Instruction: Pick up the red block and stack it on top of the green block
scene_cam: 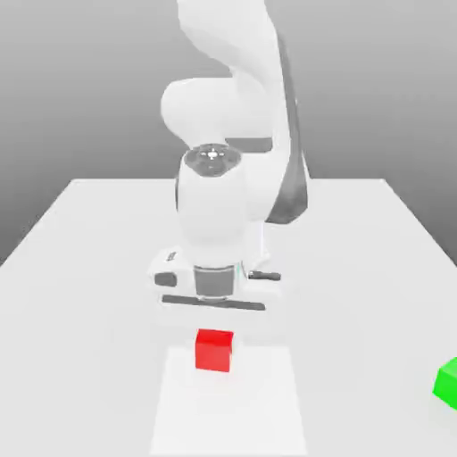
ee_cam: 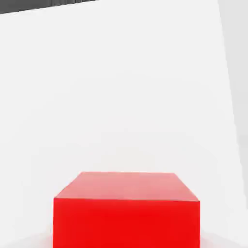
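red block (scene_cam: 214,350) bright plain red, top face lighter than its front | green block (scene_cam: 447,382) vivid plain green | robot arm (scene_cam: 223,205) glossy white with dark grey joint bands | table (scene_cam: 80,268) flat white, no pattern | backdrop (scene_cam: 71,80) graded grey

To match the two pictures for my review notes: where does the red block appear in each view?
Exterior view: the red block is held in the gripper above the white table, low in the picture near the middle, just in front of the arm's hand.
Hand view: the red block is close up against the same table.
Shared landmark: the white table surface under the block.
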